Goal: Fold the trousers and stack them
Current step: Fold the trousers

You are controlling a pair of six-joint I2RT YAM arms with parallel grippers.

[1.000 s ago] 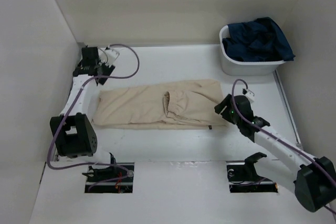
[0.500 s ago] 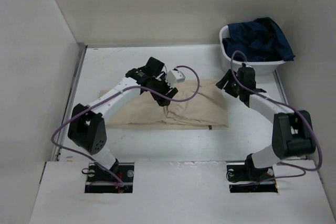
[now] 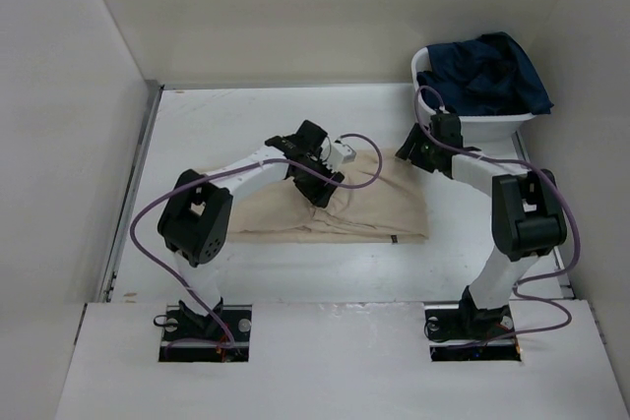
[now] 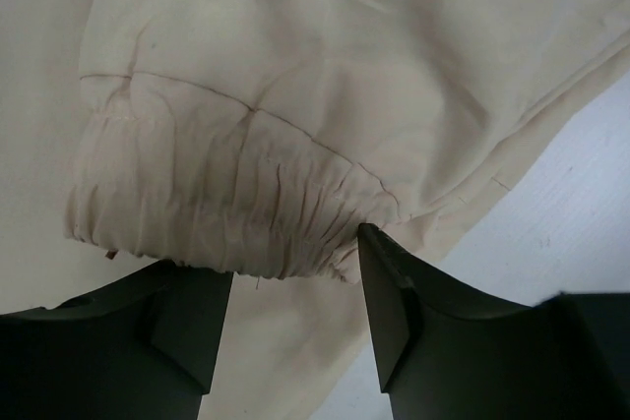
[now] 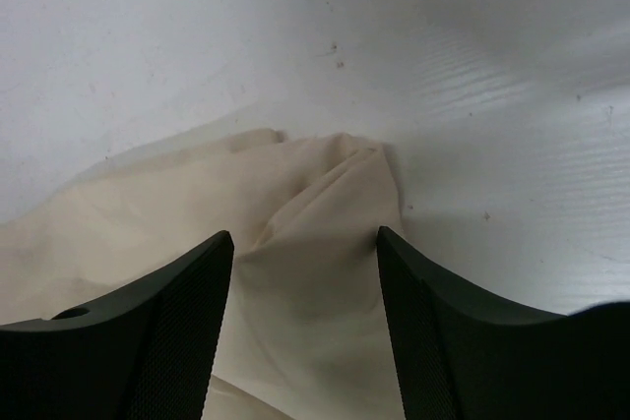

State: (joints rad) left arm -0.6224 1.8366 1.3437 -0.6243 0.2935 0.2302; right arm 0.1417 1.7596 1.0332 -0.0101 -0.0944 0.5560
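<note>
Both hands stood part open with nothing gripped: the left hand (image 4: 285, 268) sat at the gathered band of the trousers (image 3: 379, 206), the right hand (image 5: 305, 243) above their far right corner. The trousers lay flat across the desk (image 3: 246, 115), near a tub (image 3: 463, 129) of dark blue cloth

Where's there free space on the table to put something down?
Free: the table strip between the far wall and the trousers, left of the bin; the near strip between trousers and arm bases. Crowded: the trousers' right half, where the left gripper and right gripper are.
</note>
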